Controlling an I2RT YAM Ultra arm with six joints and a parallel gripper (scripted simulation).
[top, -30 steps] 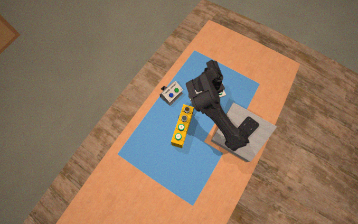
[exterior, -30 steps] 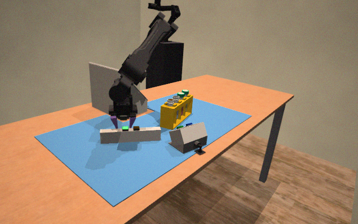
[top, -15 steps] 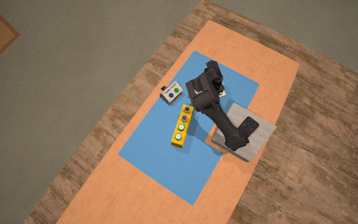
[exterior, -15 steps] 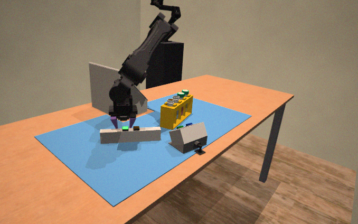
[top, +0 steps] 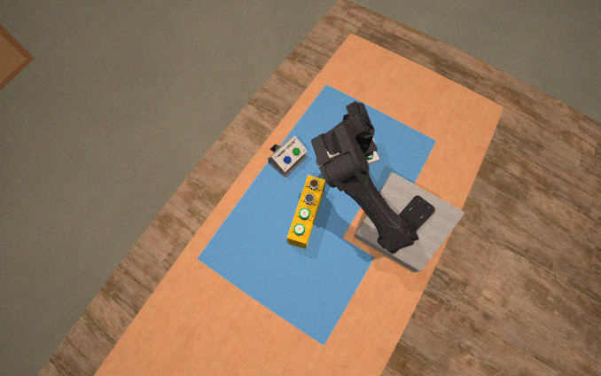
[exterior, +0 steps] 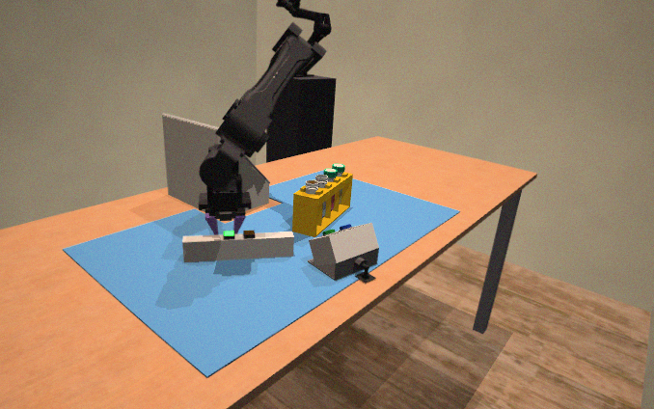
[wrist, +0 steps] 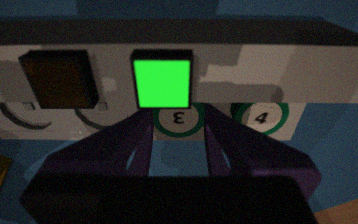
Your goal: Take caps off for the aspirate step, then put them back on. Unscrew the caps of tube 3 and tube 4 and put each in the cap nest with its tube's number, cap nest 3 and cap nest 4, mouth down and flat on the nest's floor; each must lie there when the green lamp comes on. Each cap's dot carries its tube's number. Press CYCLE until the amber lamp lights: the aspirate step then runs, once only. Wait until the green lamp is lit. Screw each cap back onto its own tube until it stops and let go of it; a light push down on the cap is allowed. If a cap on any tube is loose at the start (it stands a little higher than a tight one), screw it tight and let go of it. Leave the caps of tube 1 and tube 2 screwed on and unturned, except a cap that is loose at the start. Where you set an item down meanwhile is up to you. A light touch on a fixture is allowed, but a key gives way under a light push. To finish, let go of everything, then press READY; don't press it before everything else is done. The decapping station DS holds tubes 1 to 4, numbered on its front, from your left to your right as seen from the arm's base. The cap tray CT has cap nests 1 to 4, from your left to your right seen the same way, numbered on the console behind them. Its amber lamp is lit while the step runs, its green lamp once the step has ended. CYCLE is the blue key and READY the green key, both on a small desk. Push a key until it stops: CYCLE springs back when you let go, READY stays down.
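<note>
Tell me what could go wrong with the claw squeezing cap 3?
The gripper pinches cap 3 only at its edges, so it might slip or tilt when lifted. Cap 4 sits right beside one finger and could get nudged. Open tube 3 and tube 4 are neighbours, so cap 3 could land on the wrong one.
</note>
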